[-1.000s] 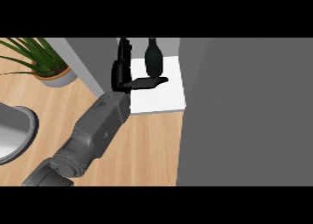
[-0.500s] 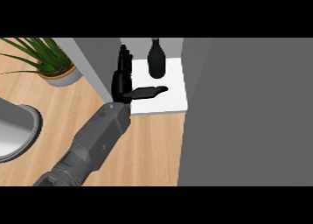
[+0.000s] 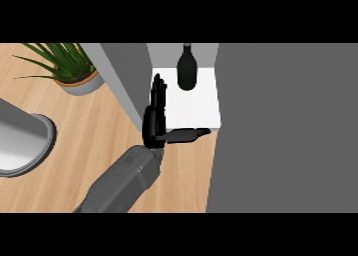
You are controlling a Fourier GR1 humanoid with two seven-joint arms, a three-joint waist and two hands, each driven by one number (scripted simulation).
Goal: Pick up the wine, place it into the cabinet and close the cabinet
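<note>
The wine (image 3: 186,70) is set upright on the cabinet shelf (image 3: 200,107), ahead of the left hand (image 3: 156,117) and apart from it. The hand is held open, with nothing grasped. The large grey panel (image 3: 126,85) at right, likely the door, should be swung shut without the bottle being brushed.

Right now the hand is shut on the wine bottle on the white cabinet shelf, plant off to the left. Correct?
Not quite. In the head view the hand is open, clear of the wine bottle, which stands alone on the white cabinet shelf. The plant is at left.
</note>
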